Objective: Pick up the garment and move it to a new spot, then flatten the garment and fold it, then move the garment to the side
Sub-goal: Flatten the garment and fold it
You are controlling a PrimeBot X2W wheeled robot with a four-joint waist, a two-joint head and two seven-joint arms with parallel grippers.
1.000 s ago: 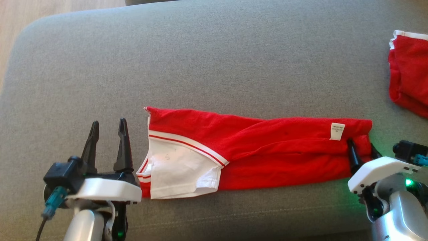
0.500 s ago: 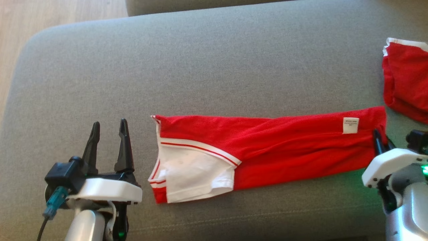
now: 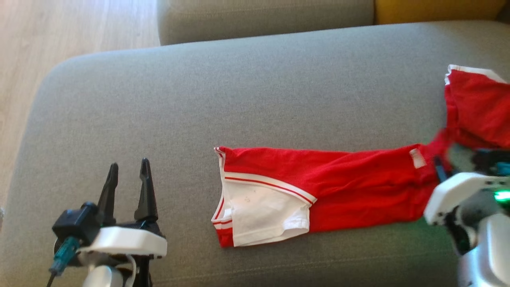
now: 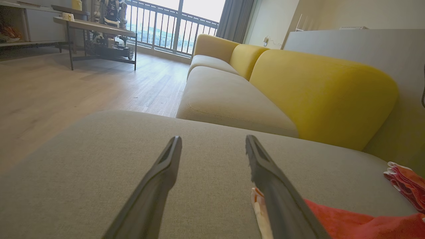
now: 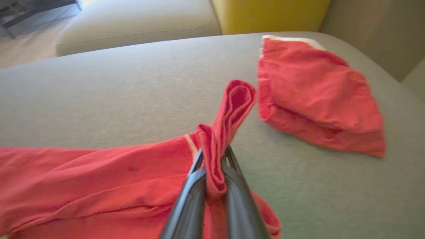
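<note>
**Fingers [image 5: 184, 209] of right gripper [image 5: 214, 152] pinch garment [image 3: 358, 187] end; left gripper [image 3: 129, 162] spread and empty**

Head view: we see the left gripper at lower left, its two dark fingers wide apart with nothing between them, over the grey cushion [image 3: 255, 87], well left of the garment. The garment is a long red folded strip lying across the cushion, with a white panel and red-and-white trim at its left end. A white label [image 3: 417, 158] sits near its right end. That right end rises toward the right gripper, which is blurred at lower right. A second red piece [image 3: 478, 111] lies at the right edge. Wood floor [image 3: 59, 32] shows at upper left.

Left wrist view: we see both fingers standing far apart, holding nothing, low over the cushion. The garment's white-edged end lies just behind the right-hand finger. The second red piece sits at the far right, and a yellow sofa back [image 4: 315, 89] is beyond.

Right wrist view: we see the fingers nearly together, clamped on a fold of the garment. The fold stands up above the fingertips, off the cushion, while the rest of the garment trails to the left, flat. The second red piece lies just beside the raised fold, not touching it.
</note>
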